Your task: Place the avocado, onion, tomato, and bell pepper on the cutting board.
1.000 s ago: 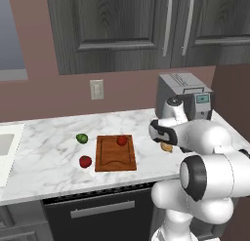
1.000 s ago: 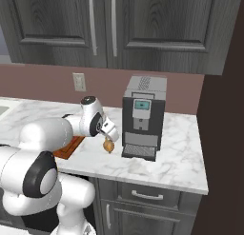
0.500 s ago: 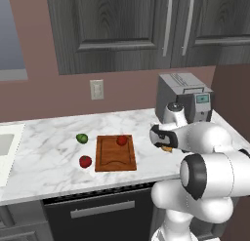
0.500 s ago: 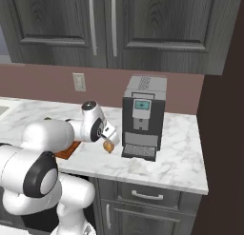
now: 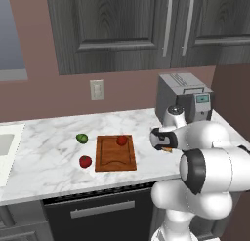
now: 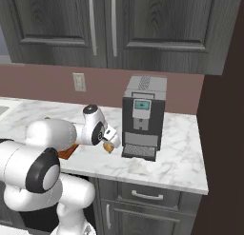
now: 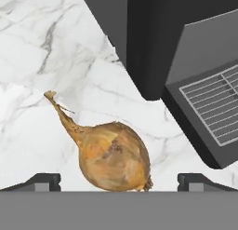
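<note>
- Table (image 5: pixel 49 137): white marble top.
- Board (image 5: pixel 115 153): flat on the table, with one red item (image 5: pixel 121 140) at its far right corner.
- Avocado (image 5: pixel 82 138): left of the board.
- Second red item (image 5: pixel 85 161): just beside the board's left edge.
- Onion (image 7: pixel 113 155): near the coffee machine (image 6: pixel 141 117), stalk pointing away.
</note>
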You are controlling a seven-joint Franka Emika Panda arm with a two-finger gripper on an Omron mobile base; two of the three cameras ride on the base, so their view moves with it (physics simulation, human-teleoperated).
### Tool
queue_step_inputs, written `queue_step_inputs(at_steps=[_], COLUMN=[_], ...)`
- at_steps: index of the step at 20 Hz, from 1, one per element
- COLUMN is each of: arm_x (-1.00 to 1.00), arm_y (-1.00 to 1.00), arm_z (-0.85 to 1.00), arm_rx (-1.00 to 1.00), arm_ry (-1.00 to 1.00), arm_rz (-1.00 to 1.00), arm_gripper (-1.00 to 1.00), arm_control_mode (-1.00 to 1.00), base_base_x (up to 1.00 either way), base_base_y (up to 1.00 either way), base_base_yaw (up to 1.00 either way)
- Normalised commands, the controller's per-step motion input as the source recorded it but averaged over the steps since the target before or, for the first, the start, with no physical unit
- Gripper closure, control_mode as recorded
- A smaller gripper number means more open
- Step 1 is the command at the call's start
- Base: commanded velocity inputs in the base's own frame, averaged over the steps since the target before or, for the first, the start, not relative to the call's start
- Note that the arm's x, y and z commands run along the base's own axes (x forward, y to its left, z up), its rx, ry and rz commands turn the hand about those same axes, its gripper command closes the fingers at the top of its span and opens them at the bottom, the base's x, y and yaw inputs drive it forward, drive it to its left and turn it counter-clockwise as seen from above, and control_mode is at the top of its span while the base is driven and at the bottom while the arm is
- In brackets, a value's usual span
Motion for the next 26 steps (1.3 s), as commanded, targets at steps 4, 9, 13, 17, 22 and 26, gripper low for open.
queue_step_inputs(at_steps=[4, 9, 13, 17, 22, 26], arm_x=[0.02, 0.10, 0.09, 0.09, 0.06, 0.01], arm_y=[0.00, -0.01, -0.02, 0.00, 0.01, 0.05], arm_z=[-0.17, -0.19, -0.16, -0.17, -0.15, 0.07], arm_rx=[-0.02, -0.02, -0.01, -0.02, -0.03, -0.01], arm_ry=[0.01, 0.00, 0.00, 0.00, 0.00, 0.00], arm_rz=[0.05, 0.03, 0.02, 0.02, 0.01, 0.00], arm_gripper=[-1.00, -1.00, -1.00, -1.00, 1.00, 1.00], arm_control_mode=[-1.00, -1.00, -1.00, -1.00, -1.00, -1.00], base_base_x=[0.00, 0.00, 0.00, 0.00, 0.00, 0.00], base_base_y=[0.00, 0.00, 0.00, 0.00, 0.00, 0.00], base_base_yaw=[0.00, 0.00, 0.00, 0.00, 0.00, 0.00])
